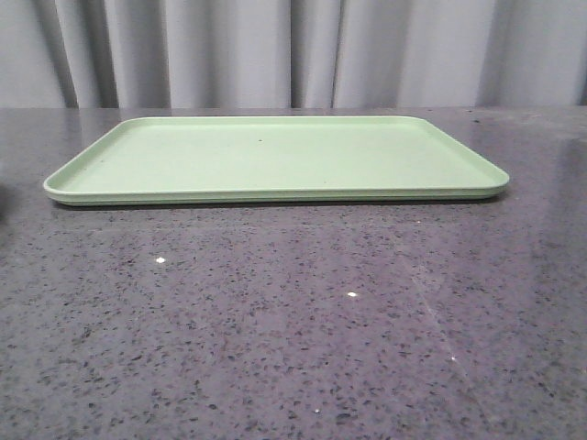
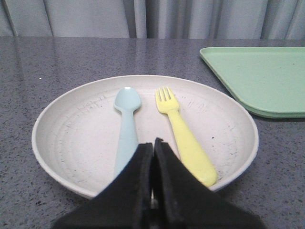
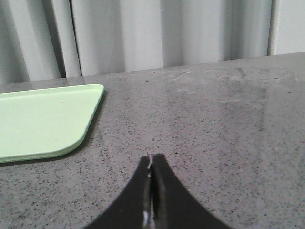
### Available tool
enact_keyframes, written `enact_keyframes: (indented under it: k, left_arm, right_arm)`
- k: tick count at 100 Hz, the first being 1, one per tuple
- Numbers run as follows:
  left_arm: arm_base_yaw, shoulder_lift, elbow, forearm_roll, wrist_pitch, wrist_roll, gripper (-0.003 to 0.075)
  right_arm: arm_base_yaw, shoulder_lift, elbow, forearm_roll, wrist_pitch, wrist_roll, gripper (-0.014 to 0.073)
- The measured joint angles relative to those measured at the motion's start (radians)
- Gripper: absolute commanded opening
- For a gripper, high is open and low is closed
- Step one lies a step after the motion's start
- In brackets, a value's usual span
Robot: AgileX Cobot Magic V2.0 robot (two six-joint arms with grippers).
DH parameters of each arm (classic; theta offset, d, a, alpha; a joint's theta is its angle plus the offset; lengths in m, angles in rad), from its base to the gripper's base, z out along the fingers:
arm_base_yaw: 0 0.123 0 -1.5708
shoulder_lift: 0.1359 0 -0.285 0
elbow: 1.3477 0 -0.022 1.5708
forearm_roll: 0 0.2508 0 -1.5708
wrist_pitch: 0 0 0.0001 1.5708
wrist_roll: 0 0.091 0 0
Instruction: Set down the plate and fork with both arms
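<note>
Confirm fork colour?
Matte yellow. The fork lies in the plate, clearest in the left wrist view.

1. A dark grey speckled stone bench [image 1: 293,348] fills the lower part of every view, its polished top flecked with black and pale grains.
2. Small bright spots of light [image 1: 160,260] glint on the surface.
3. Pale grey pleated curtains [image 1: 293,50] hang straight behind the bench's far edge, closing off the room beyond.
4. Lighting is soft and even.
</note>
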Motion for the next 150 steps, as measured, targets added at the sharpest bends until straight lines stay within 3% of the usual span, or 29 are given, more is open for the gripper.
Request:
enact_keyframes:
  k: [73,150]
  left_arm:
    - [0.000,0.000,0.000,0.026,0.000,0.000,-0.0020]
    - [0.000,0.000,-0.007,0.031,-0.096,0.002,-0.0021]
  right_arm:
    - [0.000,0.000,0.000,0.000,-0.002,0.000,-0.0067]
    - [0.000,0.000,-0.020,0.000,0.038,0.000,-0.0067]
